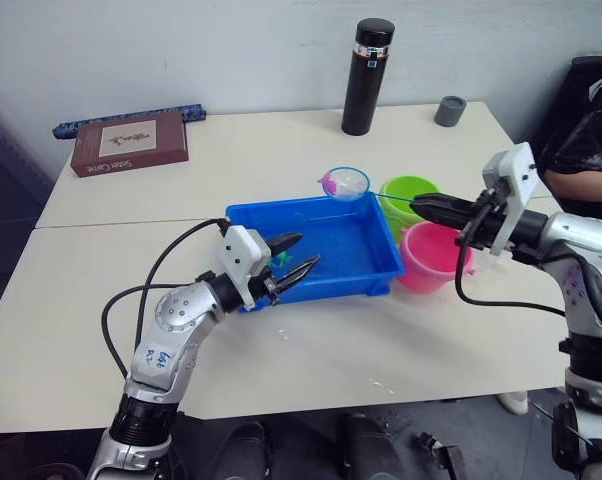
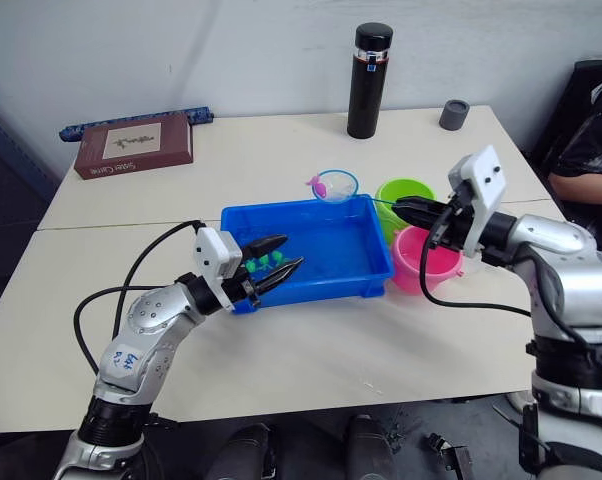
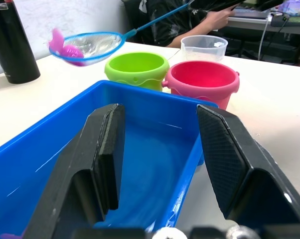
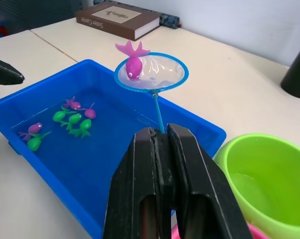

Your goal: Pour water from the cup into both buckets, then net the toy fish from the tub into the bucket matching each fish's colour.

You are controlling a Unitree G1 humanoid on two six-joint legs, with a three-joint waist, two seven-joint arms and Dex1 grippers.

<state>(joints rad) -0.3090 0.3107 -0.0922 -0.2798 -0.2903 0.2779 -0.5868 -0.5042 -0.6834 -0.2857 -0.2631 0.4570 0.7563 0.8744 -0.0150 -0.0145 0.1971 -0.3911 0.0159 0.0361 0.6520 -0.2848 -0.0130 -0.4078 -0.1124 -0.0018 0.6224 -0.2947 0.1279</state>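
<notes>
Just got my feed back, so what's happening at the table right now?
The right pincer is shut on the net's handle, holding the net with a pink fish in it above the far rim of the blue tub, near the green bucket and pink bucket. The left pincer sits open at the tub's near end. More pink and green fish remain in the tub.

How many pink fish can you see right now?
4. One pink fish sits in the net held by the right gripper, above the blue tub. Three more lie in the tub's water among the green fish. Others may be hidden.
</notes>
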